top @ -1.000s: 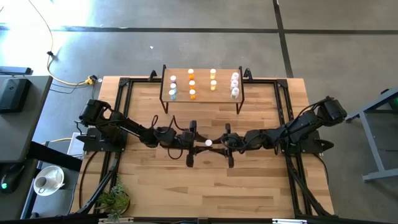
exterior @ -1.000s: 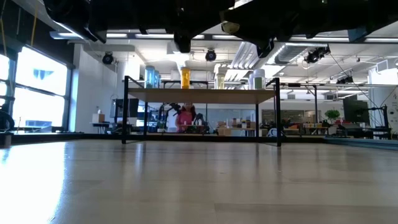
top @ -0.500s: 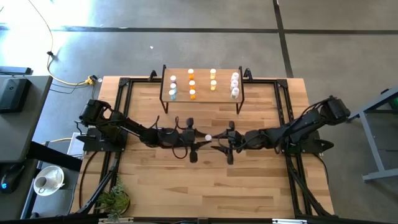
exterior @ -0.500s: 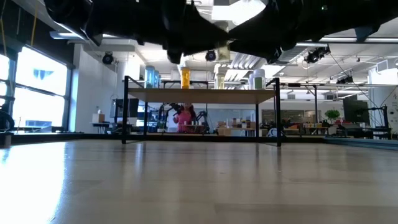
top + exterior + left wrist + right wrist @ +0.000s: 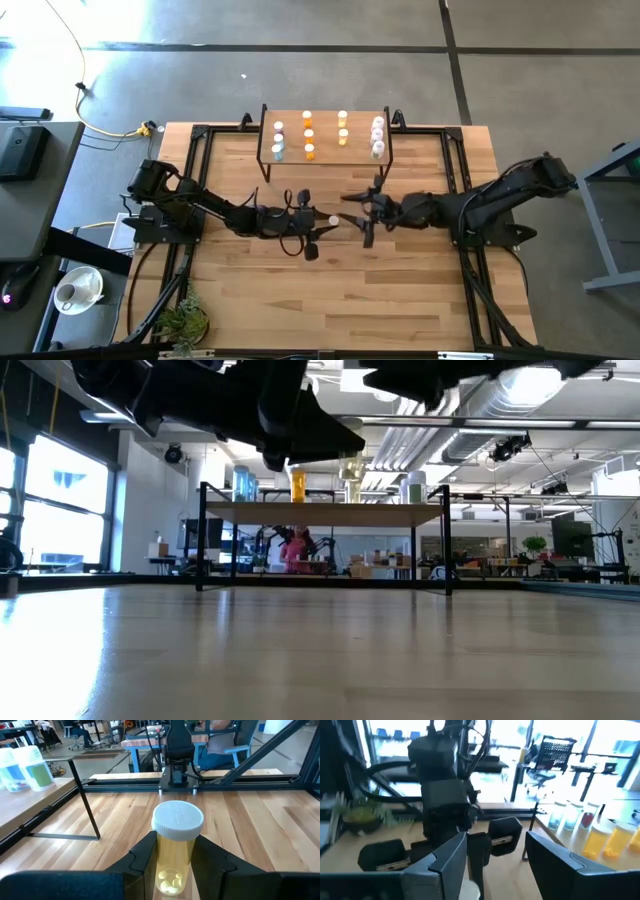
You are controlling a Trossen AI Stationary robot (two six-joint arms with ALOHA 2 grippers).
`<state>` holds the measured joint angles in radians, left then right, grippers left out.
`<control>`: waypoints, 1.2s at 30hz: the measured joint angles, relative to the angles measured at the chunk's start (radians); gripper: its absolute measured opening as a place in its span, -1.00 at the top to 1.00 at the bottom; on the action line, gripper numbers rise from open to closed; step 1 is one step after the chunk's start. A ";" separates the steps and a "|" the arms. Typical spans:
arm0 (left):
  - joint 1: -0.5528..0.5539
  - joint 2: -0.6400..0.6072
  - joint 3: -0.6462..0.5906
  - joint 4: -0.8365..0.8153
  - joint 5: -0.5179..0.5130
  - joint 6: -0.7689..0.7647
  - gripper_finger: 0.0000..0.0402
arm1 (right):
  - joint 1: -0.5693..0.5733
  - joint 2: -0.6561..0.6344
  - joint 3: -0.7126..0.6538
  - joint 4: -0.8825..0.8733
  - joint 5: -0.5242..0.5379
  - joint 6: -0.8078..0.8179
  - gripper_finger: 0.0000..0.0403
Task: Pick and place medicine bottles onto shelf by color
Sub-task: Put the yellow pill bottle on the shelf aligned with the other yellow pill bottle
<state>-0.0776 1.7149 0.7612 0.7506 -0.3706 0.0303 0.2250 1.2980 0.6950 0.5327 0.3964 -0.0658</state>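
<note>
your left tool (image 5: 172,865) is clamped on a yellow medicine bottle (image 5: 175,847) with a white cap, held above the middle of the desk (image 5: 400,290); your right tool (image 5: 366,212), just beside it, stands open and empty. the shelf (image 5: 325,150) at the desk's far edge already carries about a dozen bottles in colour columns, so this looks like one of the last. beyond lies grey floor and an open workshop.

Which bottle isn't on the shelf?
The yellow bottle with the white cap: it is upright, clamped between the left gripper's fingers above the table. All the others stand in rows on the shelf.
</note>
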 joint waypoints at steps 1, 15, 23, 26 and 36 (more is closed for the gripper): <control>0.000 0.000 0.000 0.000 0.000 0.000 0.54 | -0.011 0.000 0.033 -0.060 -0.020 -0.010 0.03; 0.001 0.000 0.000 -0.025 0.000 0.000 0.54 | -0.062 0.141 0.286 -0.513 -0.213 0.058 0.03; 0.002 0.000 0.000 -0.022 -0.004 -0.001 0.54 | -0.063 0.170 0.286 -0.551 -0.210 0.092 0.03; 0.002 0.000 0.000 -0.021 -0.006 -0.003 0.54 | -0.063 0.170 0.286 -0.574 -0.210 0.102 0.03; 0.004 0.000 0.000 0.001 -0.007 -0.027 0.54 | -0.063 0.170 0.286 -0.590 -0.209 0.118 0.09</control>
<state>-0.0738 1.7149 0.7612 0.7518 -0.3779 0.0030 0.1619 1.4681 0.9806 -0.0575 0.1875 0.0525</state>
